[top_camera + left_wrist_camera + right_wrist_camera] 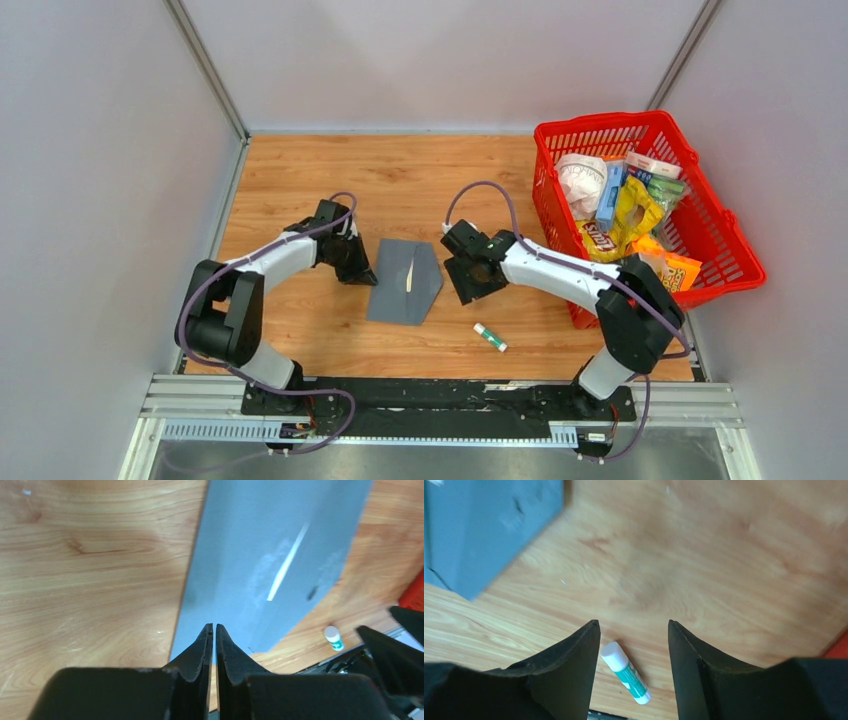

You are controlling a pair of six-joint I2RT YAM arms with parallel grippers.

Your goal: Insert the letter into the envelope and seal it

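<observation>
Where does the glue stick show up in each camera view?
Top external: glue stick lower centre, below-right of the envelope.
Left wrist: glue stick lower right, envelope centre.
Right wrist: glue stick bottom centre, envelope top left.
Shared landmark: the envelope.

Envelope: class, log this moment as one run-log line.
envelope: lying flat | left gripper: nearly shut at its edge | right gripper: open near glue stick

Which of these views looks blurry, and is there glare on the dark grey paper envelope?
Right wrist view: blurred, the dark grey paper envelope and wood grain soft. Left wrist view: sharper, pale sheen across the envelope's face. Top view: crisp, evenly lit, no glare.
</observation>
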